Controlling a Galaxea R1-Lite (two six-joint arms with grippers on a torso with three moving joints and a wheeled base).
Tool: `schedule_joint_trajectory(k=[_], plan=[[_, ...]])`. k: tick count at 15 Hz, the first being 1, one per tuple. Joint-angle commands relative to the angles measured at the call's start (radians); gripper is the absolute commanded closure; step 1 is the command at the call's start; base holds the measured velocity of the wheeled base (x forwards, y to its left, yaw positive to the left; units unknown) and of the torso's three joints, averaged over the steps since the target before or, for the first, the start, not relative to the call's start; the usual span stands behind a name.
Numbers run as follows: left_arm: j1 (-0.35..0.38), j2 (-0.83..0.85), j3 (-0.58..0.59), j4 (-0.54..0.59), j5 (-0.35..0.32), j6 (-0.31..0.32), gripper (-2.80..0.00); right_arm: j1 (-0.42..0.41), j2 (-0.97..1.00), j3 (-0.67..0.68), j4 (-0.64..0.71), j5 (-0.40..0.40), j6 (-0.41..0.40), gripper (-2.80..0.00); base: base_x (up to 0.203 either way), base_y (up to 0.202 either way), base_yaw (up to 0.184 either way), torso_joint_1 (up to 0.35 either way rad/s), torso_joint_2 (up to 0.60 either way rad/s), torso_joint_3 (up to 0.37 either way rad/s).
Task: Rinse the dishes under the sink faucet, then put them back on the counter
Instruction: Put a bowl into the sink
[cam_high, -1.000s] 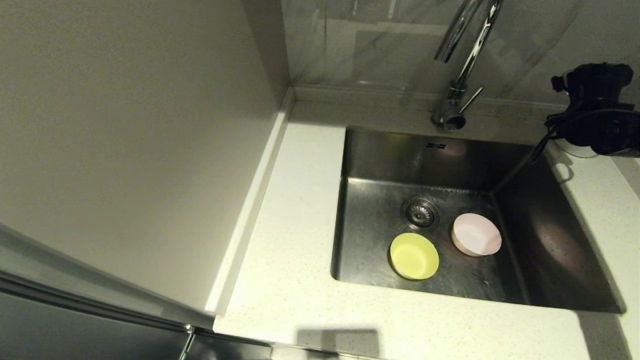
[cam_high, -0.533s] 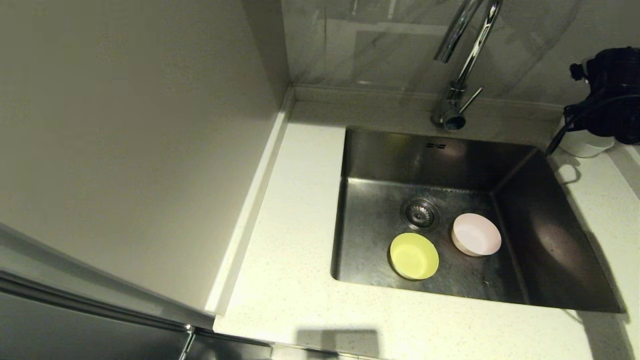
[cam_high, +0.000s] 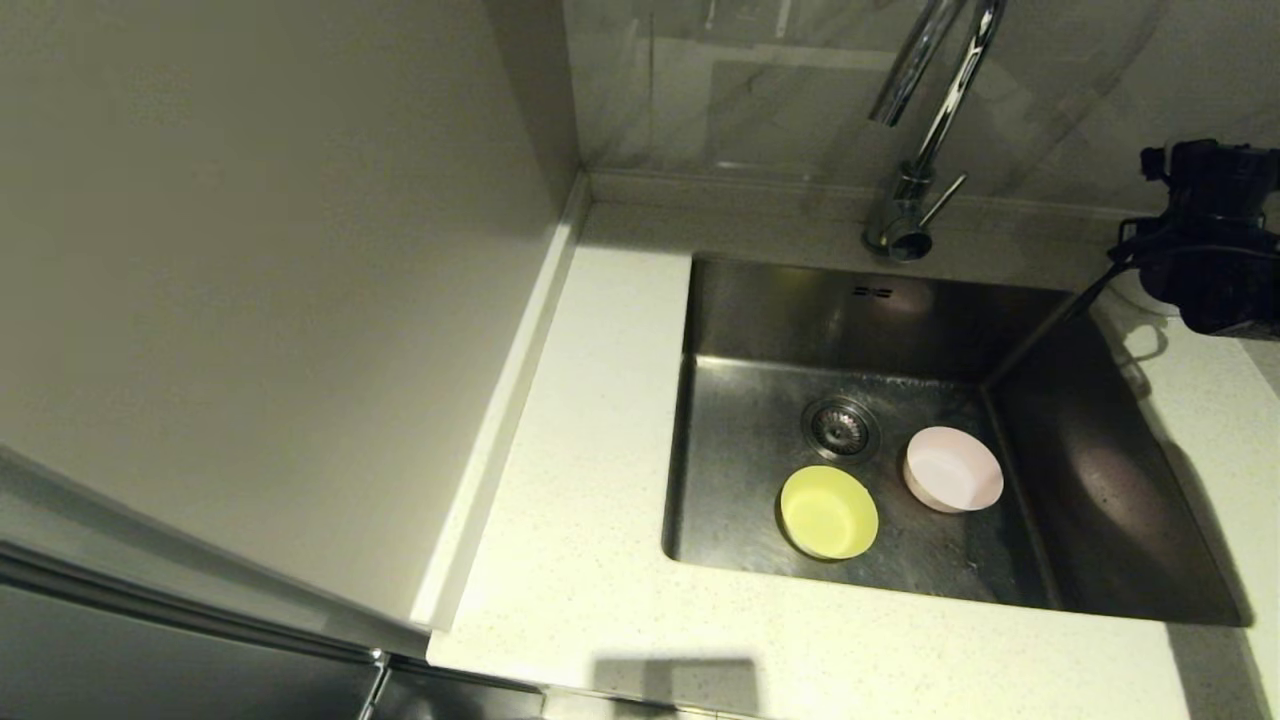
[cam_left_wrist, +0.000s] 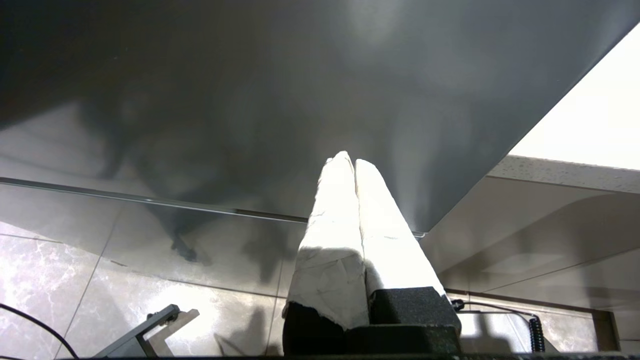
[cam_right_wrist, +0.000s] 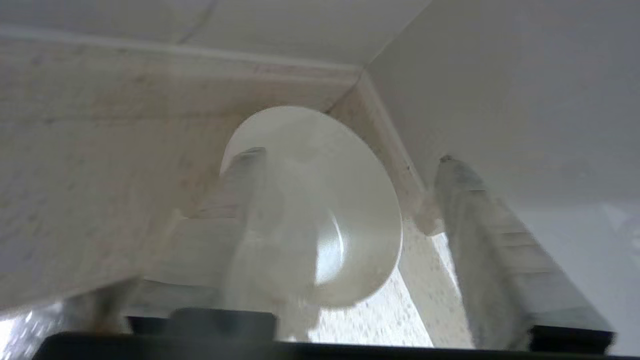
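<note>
- The right gripper (cam_right_wrist: 345, 165) stands wide, its two fingers (cam_right_wrist: 480, 240) well apart, at the far right corner of the desk (cam_right_wrist: 90, 165), beyond the right end of the sink (cam_high: 1100, 480).
- Between those spread fingers sits the white bowl (cam_right_wrist: 325, 200), on the speckled desk close to the raised rim where the two walls meet. One finger lies across the bowl's near side in the right wrist view; the other stands clear of its rim, with bare desk showing between them. Whether the first finger touches the bowl cannot be told; the gripper does not clamp it.
- In the head view the right arm shows only as a dark mass (cam_high: 1215, 245) at the right edge, with a sliver of the white bowl showing beneath it.
- Well away from that gripper, down in the steel sink, the yellow bowl (cam_high: 828, 512) and the pale pink bowl (cam_high: 952, 468) sit upright and apart from each other, both near the round drain strainer (cam_high: 840, 428).
- The chrome faucet (cam_high: 920, 130) rises behind the sink, to the left of the right gripper.
- The left gripper (cam_left_wrist: 354, 162) is parked low beside the cabinet front, its white-wrapped fingers pressed together and holding nothing.
</note>
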Motion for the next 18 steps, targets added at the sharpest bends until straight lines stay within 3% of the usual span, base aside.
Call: schedule_joint_trajectory(k=[1, 9, 11, 15, 18], plan=[[0.0, -0.002, 0.0, -0.001, 0.0, -0.001, 0.0, -0.011, 0.037, -0.001, -0.014, -0.008, -0.002, -2.8, 0.0, 0.0, 0.0, 0.0, 0.0, 0.0], [0.0, -0.002, 0.0, -0.001, 0.0, -0.001, 0.0, -0.027, 0.05, 0.003, 0.015, -0.066, -0.006, -2.8, 0.0, 0.0, 0.0, 0.0, 0.0, 0.0], [0.0, -0.002, 0.0, -0.001, 0.0, -0.001, 0.0, -0.036, -0.006, 0.003, 0.145, -0.049, 0.009, -2.8, 0.0, 0.0, 0.0, 0.0, 0.0, 0.0], [0.0, -0.002, 0.0, -0.001, 0.0, -0.001, 0.0, -0.041, -0.119, 0.003, 0.388, 0.07, 0.055, -2.8, 0.0, 0.0, 0.0, 0.0, 0.0, 0.0], [0.0, -0.002, 0.0, -0.001, 0.0, -0.001, 0.0, -0.042, -0.171, 0.003, 0.51, 0.088, 0.071, -2.8, 0.0, 0.0, 0.0, 0.0, 0.0, 0.0]])
